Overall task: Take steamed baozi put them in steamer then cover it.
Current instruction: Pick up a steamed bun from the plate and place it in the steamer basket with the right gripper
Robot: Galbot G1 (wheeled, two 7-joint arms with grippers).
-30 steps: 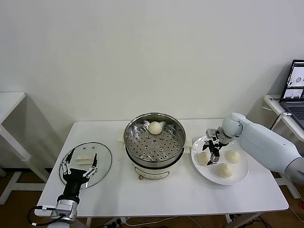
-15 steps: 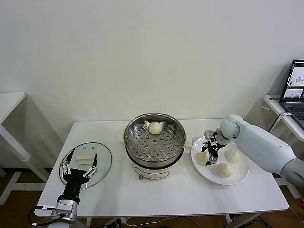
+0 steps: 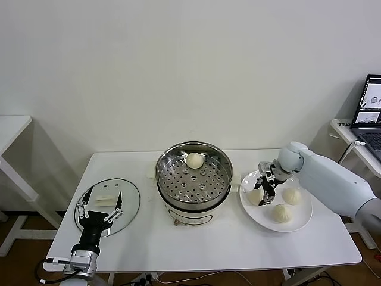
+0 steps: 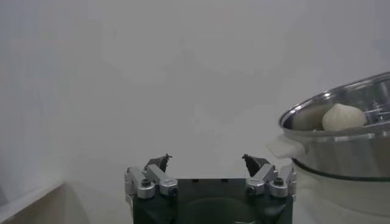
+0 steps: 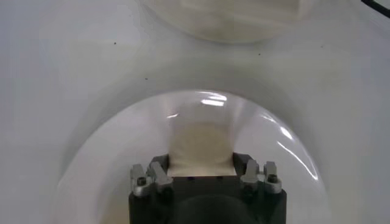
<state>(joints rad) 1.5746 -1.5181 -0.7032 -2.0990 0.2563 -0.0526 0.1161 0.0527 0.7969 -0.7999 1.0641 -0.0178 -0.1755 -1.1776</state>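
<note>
Gripping a bun (image 5: 201,146) on the plate (image 3: 300,221), right hand (image 3: 265,192) sat closed on its two sides, dough filling the gap between the fingers (image 5: 157,173) in the right wrist view. Judged soft and light, likely a little tacky, easily dented; best taken low on opposite flanks with gentle pressure, never pinched at the dome. Looked settled on the plate or barely clear of it, could not tell which.

Parked at the near left edge of the bench (image 3: 238,244), left hand (image 3: 99,210) stood wide open and held nothing, hovering over the glass lid (image 3: 128,202) lying flat there.

Counted three buns on the white plate at the right: the gripped one nearest the pot, one (image 3: 281,213) toward the front, one (image 3: 292,196) toward the back right, near each other but apart.

Sat mid-bench, the steel steamer (image 3: 172,164) on its cream pot base (image 3: 190,215), uncovered, with one bun (image 3: 194,159) at the far side of its holed floor, seen also from the left wrist (image 4: 344,117). Rest of the floor bare.

Farthest, a laptop (image 3: 372,113) on a side table at the right.
</note>
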